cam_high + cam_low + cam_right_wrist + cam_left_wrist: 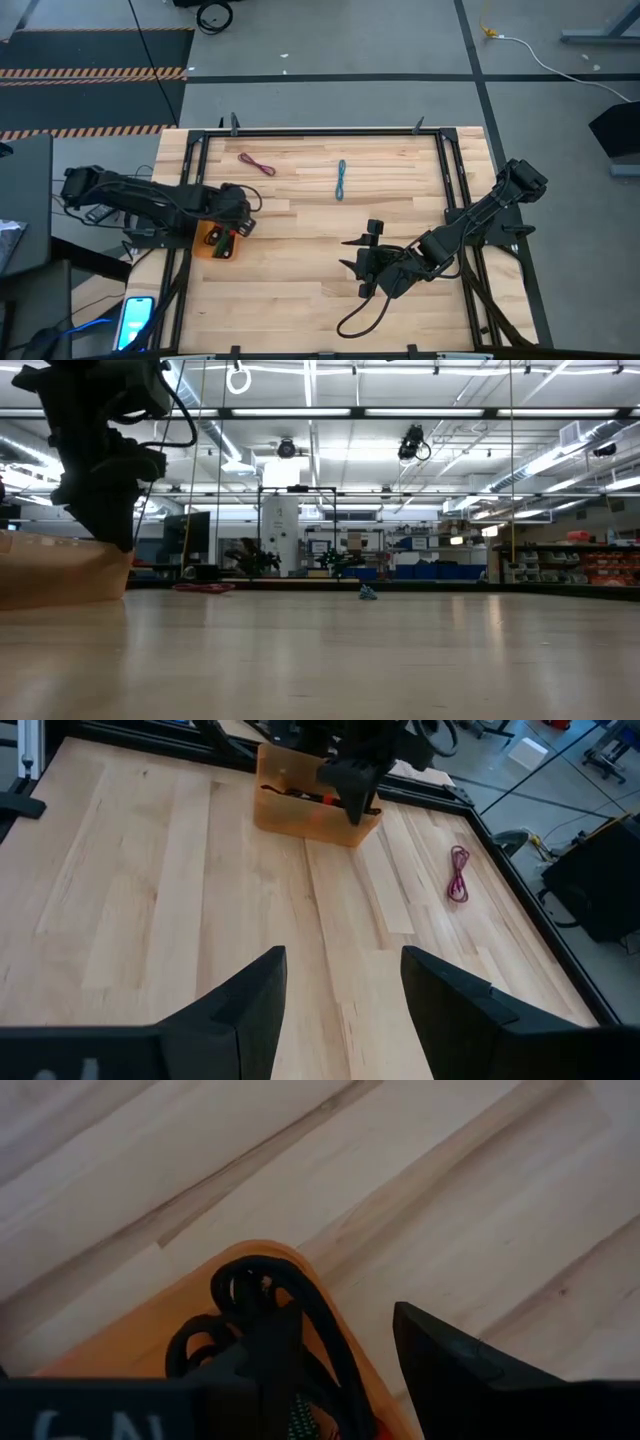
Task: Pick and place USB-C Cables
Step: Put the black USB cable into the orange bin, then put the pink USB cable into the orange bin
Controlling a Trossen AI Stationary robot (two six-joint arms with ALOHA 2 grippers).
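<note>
- The left claw (232, 222) hangs over the orange bin (216, 242) at about nine o'clock on the wooden surface (300, 280). Its fingers (450, 1370) stand spread, with a black coil (270, 1295) lying against one of them and hanging down into the bin.
- The step in hand looks like the drop of that coil. To do it well, keep the fingers wide and lift straight up, so the loops slide off and do not catch and ride out with the claw.
- A red tie and a bit of green show deeper in the bin in the left wrist view, so other cables seem to lie there too; I cannot tell how many.
- Two cables wait on the surface: the maroon cable (257, 164) at about eleven o'clock and the teal-blue cable (341, 179) near twelve, well apart from each other and from the bin.
- The maroon cable is the nearer one for the left arm. Come down across its narrow width, not along its length, so both fingers close round the whole bundle.
- The right claw (340, 990) waits high over bare wood near the middle of the surface, fingers spread and holding nothing.
</note>
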